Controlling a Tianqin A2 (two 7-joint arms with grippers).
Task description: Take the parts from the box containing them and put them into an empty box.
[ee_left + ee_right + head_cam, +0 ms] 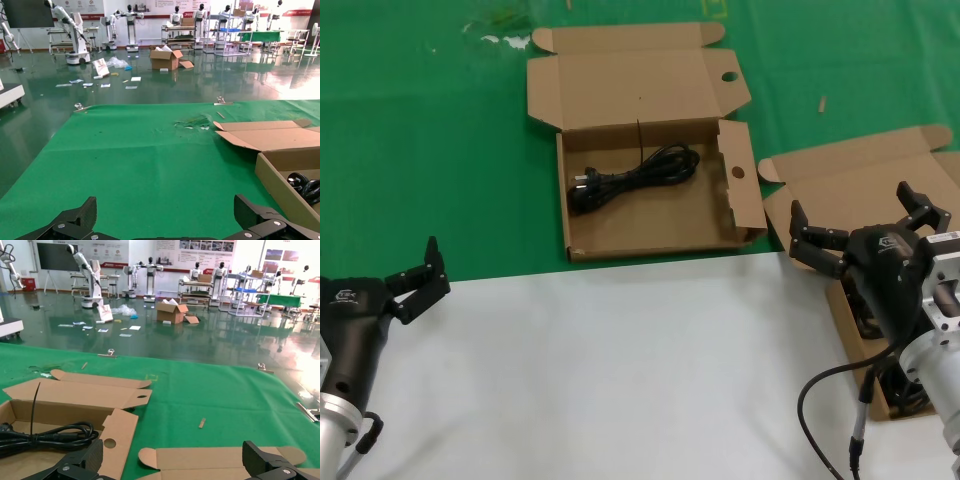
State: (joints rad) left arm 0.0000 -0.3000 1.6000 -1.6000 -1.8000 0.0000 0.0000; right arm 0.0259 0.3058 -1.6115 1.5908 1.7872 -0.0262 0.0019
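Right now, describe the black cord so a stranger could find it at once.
On the green mat, the squarely seen brown cardboard box has round holes in its flaps. A coiled black power cord lies inside, toward the back wall, the only thing in that box.

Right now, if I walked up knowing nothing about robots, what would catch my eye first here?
Probably the open cardboard box in the middle of the green mat, with one black power cord coiled inside it. Next, the two black grippers: the right gripper hangs with fingers spread over a second, slanted box at the right edge, while the left gripper waits at the near left, also open.
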